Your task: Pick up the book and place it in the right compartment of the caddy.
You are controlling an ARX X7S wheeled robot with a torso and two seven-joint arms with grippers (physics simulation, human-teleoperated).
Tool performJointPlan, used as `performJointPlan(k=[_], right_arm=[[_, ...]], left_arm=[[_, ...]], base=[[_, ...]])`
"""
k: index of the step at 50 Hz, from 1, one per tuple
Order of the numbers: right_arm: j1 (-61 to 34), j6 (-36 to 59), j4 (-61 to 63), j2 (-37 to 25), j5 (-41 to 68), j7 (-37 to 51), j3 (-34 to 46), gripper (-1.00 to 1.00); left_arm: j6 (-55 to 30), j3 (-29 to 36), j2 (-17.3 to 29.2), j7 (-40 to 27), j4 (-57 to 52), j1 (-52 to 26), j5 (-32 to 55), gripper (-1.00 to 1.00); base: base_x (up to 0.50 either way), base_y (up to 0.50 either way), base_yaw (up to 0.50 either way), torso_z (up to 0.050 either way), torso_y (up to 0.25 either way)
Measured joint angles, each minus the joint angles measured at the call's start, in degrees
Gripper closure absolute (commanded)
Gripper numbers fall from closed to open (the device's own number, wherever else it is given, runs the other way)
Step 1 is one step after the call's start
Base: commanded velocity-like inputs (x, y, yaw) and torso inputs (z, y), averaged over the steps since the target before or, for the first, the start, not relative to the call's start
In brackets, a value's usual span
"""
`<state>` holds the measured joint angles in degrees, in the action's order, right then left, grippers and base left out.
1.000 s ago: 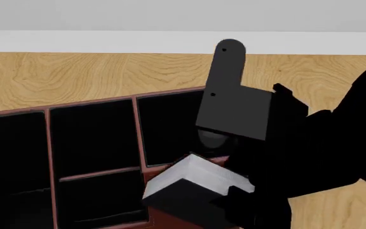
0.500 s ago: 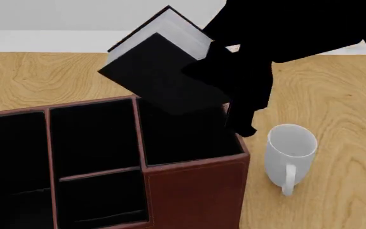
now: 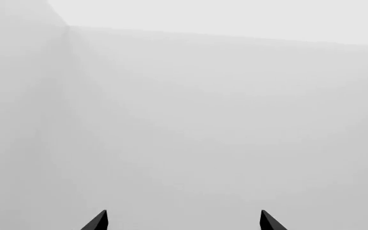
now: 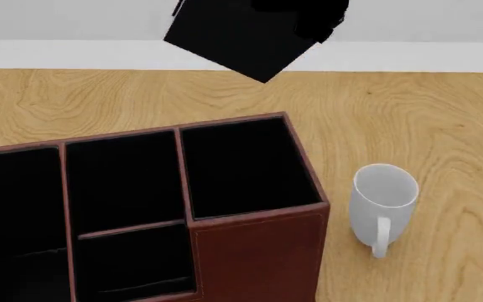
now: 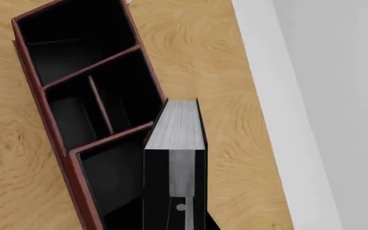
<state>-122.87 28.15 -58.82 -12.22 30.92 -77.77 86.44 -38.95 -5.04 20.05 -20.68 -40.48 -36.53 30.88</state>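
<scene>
The wooden table (image 4: 443,119) carries the caddy (image 4: 258,251) and a white mug (image 4: 382,204).

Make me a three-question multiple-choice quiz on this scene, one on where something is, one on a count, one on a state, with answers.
1. Where is the white mug?
A. on the wooden table beside the caddy's right compartment
B. inside the caddy
C. in the left gripper

2. How many mugs show in the head view?
A. none
B. one
C. three

3. What is the book's state?
A. lying flat on the table
B. standing in the right compartment
C. held in the air by the right gripper

Answers: 1 A, the mug stands on the wood just right of the tallest wall. 2 B, only one white mug appears. 3 C, the right wrist view shows the book clamped above the caddy, whose sections show nothing in them.
</scene>
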Motion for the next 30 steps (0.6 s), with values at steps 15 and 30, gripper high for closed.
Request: performJointPlan(k=[15,30], right_arm=[[3.6,-8.0,-12.5,7.7,-11.9,-7.4,-1.3,1.0],[8.7,-11.1,-15.3,10.7,-19.8,-9.4,-6.7,1.0]], left_arm=[[1.1,0.4,0.0,0.1,1.1,0.6,-0.3,-1.0],[2.4,0.5,0.0,0.3,2.3,1.2,-0.5,-1.0]], base=[[0.0,0.0,0.0,0.0,0.001],[0.0,0.0,0.0,0.0,0.001]])
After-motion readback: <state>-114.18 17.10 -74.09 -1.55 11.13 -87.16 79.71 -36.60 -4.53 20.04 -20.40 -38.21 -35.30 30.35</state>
